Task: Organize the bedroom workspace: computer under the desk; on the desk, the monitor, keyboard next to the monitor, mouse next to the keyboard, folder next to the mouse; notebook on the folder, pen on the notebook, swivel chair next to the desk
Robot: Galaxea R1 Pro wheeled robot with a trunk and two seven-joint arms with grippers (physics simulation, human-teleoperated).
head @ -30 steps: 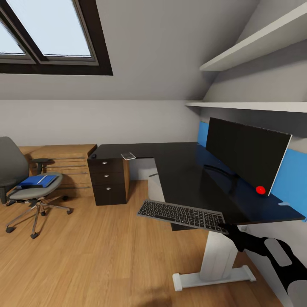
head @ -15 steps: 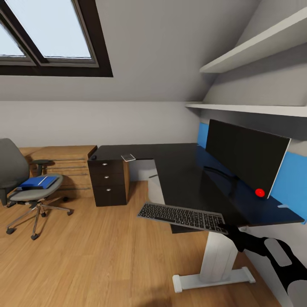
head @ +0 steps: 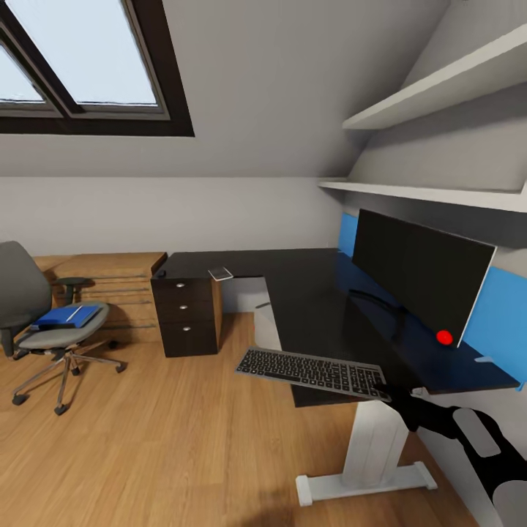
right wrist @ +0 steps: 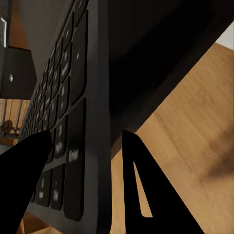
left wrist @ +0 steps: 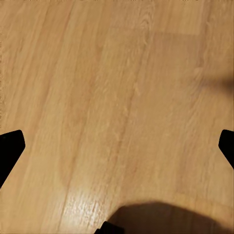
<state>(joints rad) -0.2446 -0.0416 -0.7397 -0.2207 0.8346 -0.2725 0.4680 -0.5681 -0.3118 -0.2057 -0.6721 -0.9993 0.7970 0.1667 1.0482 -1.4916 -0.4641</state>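
The grey keyboard (head: 311,369) with black keys hangs at the near corner of the black desk (head: 307,293), about level with its top. My right gripper (head: 388,395) is shut on the keyboard's right end; in the right wrist view the keyboard (right wrist: 73,97) lies between the two fingers (right wrist: 146,190). The black monitor (head: 421,282) stands on the desk by the wall. At the left stands the grey swivel chair (head: 22,293), with the blue folder (head: 67,316) on its seat. My left gripper (left wrist: 117,146) is open over bare wood floor.
A black drawer unit (head: 187,315) sits under the desk's far wing, with a light-wood chest (head: 110,282) beside it. A small flat pale-edged item (head: 219,274) lies on that wing. White shelves (head: 439,192) and a blue wall panel (head: 505,307) run behind the monitor. The desk's white leg (head: 373,446) stands just below the keyboard.
The whole picture has shifted a little downward, so the camera has moved. The keyboard stays in my right gripper and now sits slightly higher against the desk's edge.
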